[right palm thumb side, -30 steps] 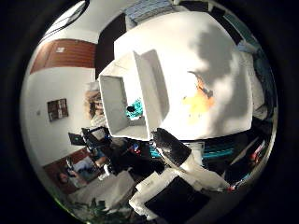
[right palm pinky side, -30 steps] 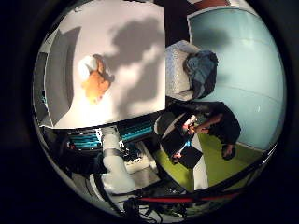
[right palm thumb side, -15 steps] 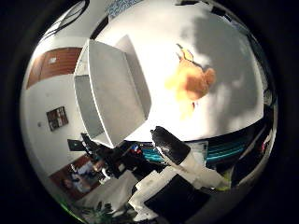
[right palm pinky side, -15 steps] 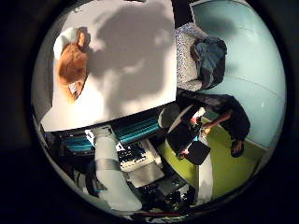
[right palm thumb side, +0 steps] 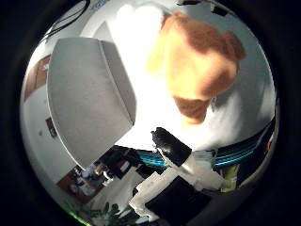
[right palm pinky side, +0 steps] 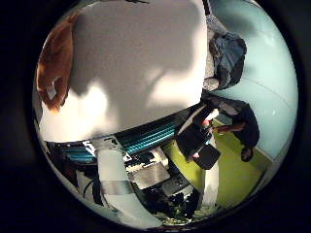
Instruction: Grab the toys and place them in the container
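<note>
The white worktop (right palm pinky side: 141, 73) takes up most of what the palm looks out on, and it carries both things that matter here. The larger is the container (right palm thumb side: 84, 99), a pale open box standing on the worktop with one side wall rising just beside the toy. The toy (right palm thumb side: 202, 66), an orange-brown plush animal, lies directly under the palm and close to it (it fills a good part of the thumb-side view, and only its edge shows at the rim of the other view). It rests on the worktop, apart from the container wall though near it. Its long axis seems to run away from the hand's base, with the rounder, darker-patched end further off and a narrower darker end pointing back toward the fingers; which end is the head I cannot tell.

Of the hand (right palm thumb side: 176, 155), one black-tipped finger reaches into view, fairly straight, short of the toy and touching nothing, so it reads as open. My judgement: the coming move is a short descent onto the toy, with the container close alongside afterwards.
</note>
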